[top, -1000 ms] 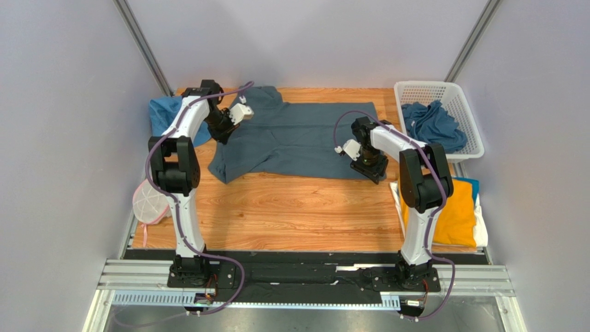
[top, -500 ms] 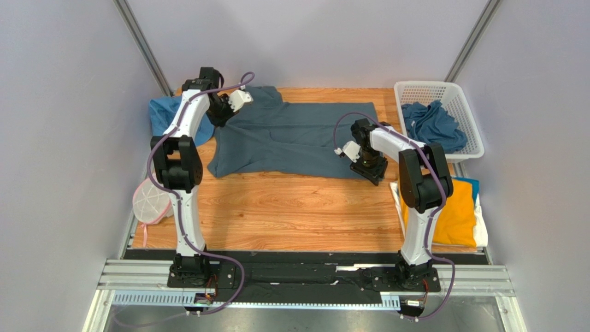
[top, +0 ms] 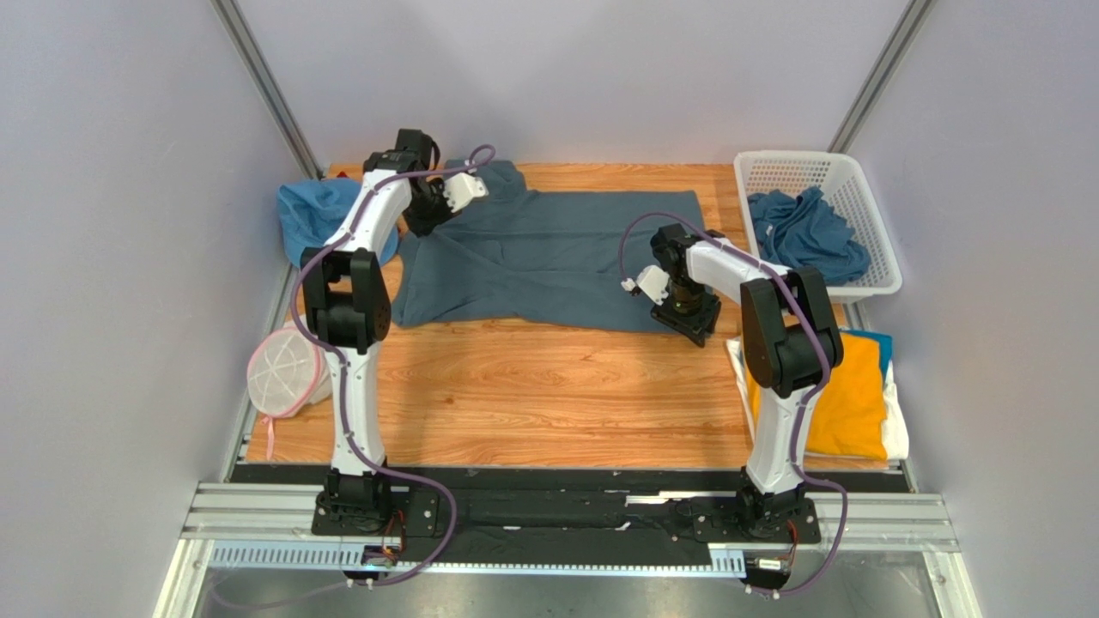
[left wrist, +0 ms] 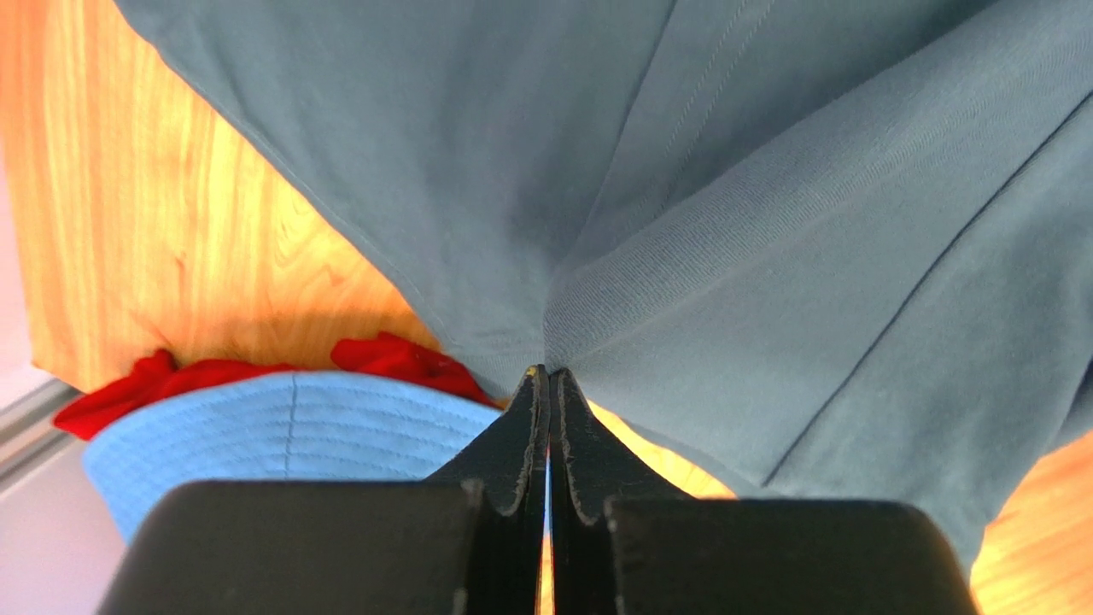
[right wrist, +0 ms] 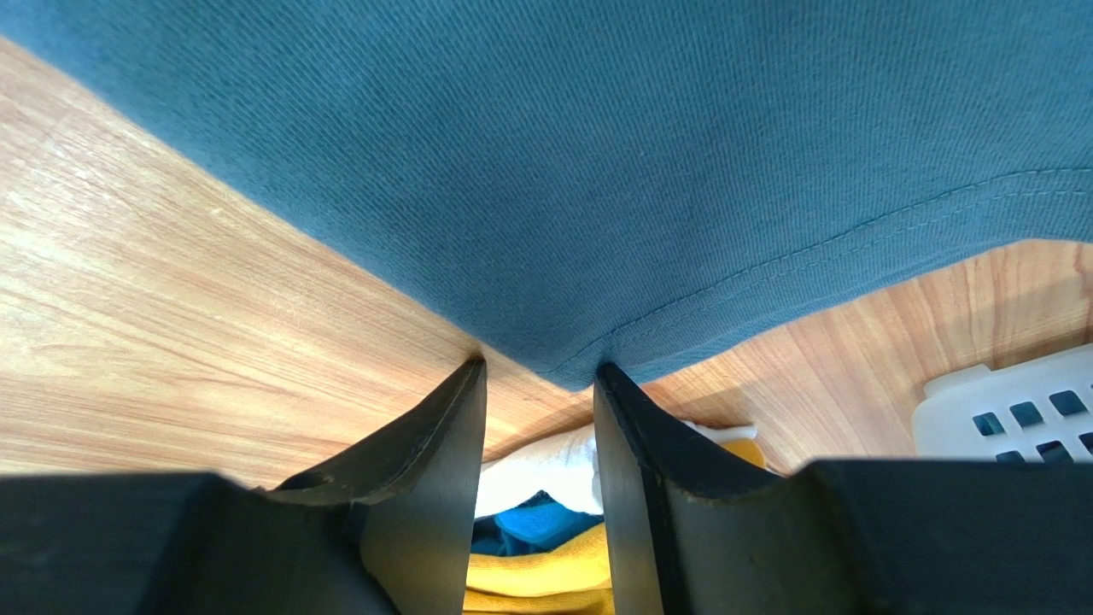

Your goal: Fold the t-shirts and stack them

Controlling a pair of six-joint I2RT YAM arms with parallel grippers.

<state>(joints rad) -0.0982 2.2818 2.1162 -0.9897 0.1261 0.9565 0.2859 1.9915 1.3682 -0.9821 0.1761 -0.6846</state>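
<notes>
A dark slate-blue t-shirt [top: 555, 255] lies spread across the far half of the table. My left gripper [top: 423, 222] is at its far left part, shut on a pinch of the cloth [left wrist: 548, 374], which fans out in tight folds from the fingertips. My right gripper [top: 694, 319] is at the shirt's near right corner. It is open, with the hem corner [right wrist: 577, 365] between its fingertips [right wrist: 465, 385]. A stack with a mustard-yellow t-shirt [top: 849, 402] on top, white [top: 895, 425] and bright blue [top: 875, 340] under it, lies at the right edge.
A white basket [top: 845, 170] at the far right holds more slate-blue shirts [top: 802, 232]. The bright blue hat [top: 314, 213] lies at the far left, just under my left gripper [left wrist: 282, 436], with red cloth [left wrist: 385, 360] beside it. The white mesh pouch [top: 281, 374] sits at the left edge.
My left gripper has moved toward the far edge with the cloth in it, drawing the shirt's left side out flatter. The right gripper has hardly moved.
</notes>
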